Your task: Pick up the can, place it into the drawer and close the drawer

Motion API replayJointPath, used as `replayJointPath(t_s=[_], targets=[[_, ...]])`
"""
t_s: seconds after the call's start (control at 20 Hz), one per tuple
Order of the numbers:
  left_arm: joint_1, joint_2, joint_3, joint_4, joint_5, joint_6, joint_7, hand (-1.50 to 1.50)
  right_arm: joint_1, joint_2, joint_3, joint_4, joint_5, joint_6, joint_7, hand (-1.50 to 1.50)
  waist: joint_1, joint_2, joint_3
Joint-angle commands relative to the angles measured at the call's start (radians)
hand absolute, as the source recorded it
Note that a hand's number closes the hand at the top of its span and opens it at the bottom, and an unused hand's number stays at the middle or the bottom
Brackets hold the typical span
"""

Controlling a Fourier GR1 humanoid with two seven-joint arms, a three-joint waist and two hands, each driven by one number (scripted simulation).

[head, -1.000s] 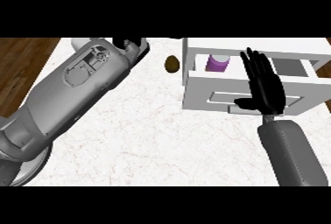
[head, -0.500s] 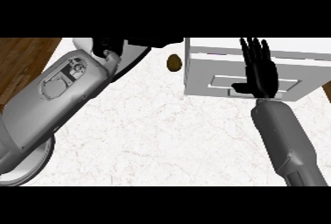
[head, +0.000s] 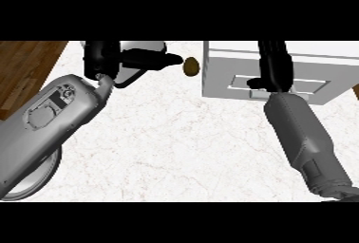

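Note:
The white drawer unit (head: 231, 78) stands at the back right of the marble counter, and its drawer front (head: 316, 88) sits flush with the body. No can shows in the head view. My right hand (head: 275, 66) lies flat against the drawer front with straight fingers pointing away from me, over the handle recess. My left hand (head: 105, 59) rests at the back left with relaxed fingers and holds nothing.
A small brown oval object (head: 191, 66) lies on the counter just left of the drawer unit. A white rounded object (head: 144, 47) sits behind my left hand. A grey plate (head: 43, 178) peeks out under my left forearm. Wooden floor (head: 24, 71) shows at far left.
The drawer, open a second ago with the purple can inside, has slid shut under my right hand, which moved forward with it. The can is now hidden.

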Motion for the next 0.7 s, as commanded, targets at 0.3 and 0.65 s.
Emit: replayJointPath(t_s=[0.3, 0.65], targets=[[0.073, 0.041, 0.043, -0.049, -0.018, -0.038, -0.027, -1.50, -0.190, -0.033, -0.049, 0.170, -0.016, -0.009, -0.024, -1.50, 0.018, 0.027, 0.005], [0.141, 0.028, -0.005, -0.127, -0.064, 0.001, -0.009, -1.50, -0.274, -0.038, -0.084, 0.220, -0.045, 0.062, -0.045, -1.50, 0.028, 0.023, 0.006]])
